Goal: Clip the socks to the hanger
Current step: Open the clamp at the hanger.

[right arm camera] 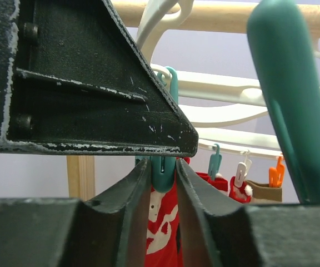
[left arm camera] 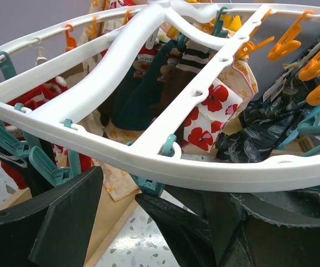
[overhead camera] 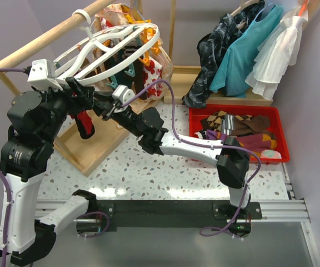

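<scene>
in the left wrist view the left gripper [left arm camera: 120,183] is blurred and cut off by the bottom edge. the hanger [left arm camera: 165,167] rim crosses its tips, so its hold cannot be told. in the right wrist view the left gripper half hides the pinched teal clip [right arm camera: 163,173]. the red sock [right arm camera: 163,228] runs off the bottom edge.

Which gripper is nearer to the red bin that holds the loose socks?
Right. The right gripper pinches a teal clip on the hanger, well left of the red bin. The left gripper is under the hanger's rim, even farther left.
</scene>
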Tool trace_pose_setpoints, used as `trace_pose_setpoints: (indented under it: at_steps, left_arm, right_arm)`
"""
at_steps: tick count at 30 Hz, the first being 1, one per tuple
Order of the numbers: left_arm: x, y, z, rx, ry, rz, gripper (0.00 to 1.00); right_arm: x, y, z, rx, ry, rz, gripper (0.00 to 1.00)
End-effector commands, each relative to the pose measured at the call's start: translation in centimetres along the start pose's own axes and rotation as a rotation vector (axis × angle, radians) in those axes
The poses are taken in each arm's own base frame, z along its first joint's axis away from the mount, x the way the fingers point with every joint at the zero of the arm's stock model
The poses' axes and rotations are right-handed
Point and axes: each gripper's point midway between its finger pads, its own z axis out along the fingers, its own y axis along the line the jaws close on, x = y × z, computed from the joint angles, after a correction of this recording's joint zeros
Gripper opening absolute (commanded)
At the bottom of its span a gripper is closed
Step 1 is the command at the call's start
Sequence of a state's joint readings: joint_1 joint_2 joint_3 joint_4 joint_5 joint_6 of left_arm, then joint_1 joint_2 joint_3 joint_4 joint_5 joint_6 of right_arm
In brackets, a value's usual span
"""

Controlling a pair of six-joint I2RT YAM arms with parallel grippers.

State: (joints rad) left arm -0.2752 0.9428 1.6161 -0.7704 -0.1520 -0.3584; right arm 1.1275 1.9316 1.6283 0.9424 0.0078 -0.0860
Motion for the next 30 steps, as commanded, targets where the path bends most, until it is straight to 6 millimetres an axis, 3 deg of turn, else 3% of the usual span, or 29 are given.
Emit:
trace_pose_setpoints:
  at_steps: [1,10,22,30]
  left_arm:
    - [-1.0,-0.4,0.0,0.016,-0.043,-0.026,0.76]
    - [-0.9,-0.2,0.5,0.005,-0.064,-0.037,0.77]
    - [-2.4,-0.9,0.4,0.060,-0.190,-0.097,0.67]
    - [-2.6,-1.5,0.7,0.084,-0.198,-0.139,0.55]
  right_arm:
    - [-6.0,-0.8,0.8,0.023,-0.129,-0.007,0.20]
    - [-6.1,-0.8,0.7,0.021,-0.120,-0.005,0.10]
    - [-5.5,-1.1,0.6,0.014,-0.096,0.023,0.07]
    - [-5.2,-1.3,0.4,0.017,-0.087,0.030,0.07]
